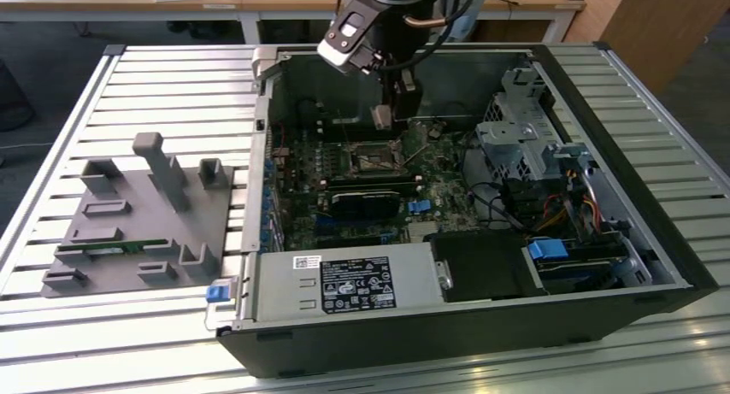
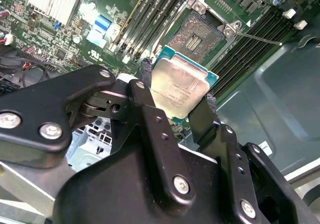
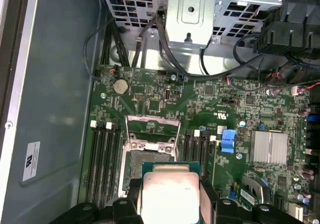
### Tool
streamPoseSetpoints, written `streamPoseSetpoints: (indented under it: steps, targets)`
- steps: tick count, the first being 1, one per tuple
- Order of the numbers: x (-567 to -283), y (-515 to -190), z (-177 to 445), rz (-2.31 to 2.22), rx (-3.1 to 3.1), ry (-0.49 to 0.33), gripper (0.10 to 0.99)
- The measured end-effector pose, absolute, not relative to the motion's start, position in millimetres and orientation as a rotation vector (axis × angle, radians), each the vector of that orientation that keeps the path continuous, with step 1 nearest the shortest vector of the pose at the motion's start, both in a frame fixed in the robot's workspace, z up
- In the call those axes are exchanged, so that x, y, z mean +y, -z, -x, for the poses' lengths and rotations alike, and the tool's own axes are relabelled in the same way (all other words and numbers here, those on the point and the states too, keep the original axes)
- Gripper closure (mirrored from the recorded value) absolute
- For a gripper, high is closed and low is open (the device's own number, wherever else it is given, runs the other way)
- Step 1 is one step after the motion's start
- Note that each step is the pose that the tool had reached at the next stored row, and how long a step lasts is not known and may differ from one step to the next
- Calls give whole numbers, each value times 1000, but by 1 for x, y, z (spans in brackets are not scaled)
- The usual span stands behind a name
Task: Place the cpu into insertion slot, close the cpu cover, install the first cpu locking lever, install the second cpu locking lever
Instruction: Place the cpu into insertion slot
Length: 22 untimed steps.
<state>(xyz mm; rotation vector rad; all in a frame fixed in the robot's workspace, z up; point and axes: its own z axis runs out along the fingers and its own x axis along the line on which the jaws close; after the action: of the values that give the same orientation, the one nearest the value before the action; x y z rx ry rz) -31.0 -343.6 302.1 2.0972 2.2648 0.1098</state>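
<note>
My gripper [image 1: 384, 114] hangs inside the open computer case, shut on the cpu [image 1: 382, 117], a flat square chip with a pale metal top. In both wrist views the cpu [image 2: 180, 86] [image 3: 170, 196] sits between my black fingers [image 2: 205, 114], gripped by two opposite edges. It hovers above the green board, apart from the insertion slot [image 1: 371, 161] [image 2: 196, 36] [image 3: 139, 160], which lies bare with its dark contact field showing. The cpu cover [image 3: 152, 129] stands tilted up at the slot's far side. A thin locking lever [image 2: 257, 38] sticks out beside the slot.
Memory slots [image 3: 102, 159] flank the socket. A silver heat sink [image 3: 270, 146], a blue connector [image 3: 227, 140], a metal drive cage [image 1: 519, 142] with cables and a power supply [image 1: 342, 283] fill the case. A grey fixture tray [image 1: 137, 214] lies on the slatted table.
</note>
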Motion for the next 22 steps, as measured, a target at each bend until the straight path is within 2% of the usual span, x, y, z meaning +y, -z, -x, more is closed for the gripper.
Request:
streamPoseSetpoints:
  steps: [22]
  targets:
    - [-341, -290, 31, -2129, 2230, -104, 545]
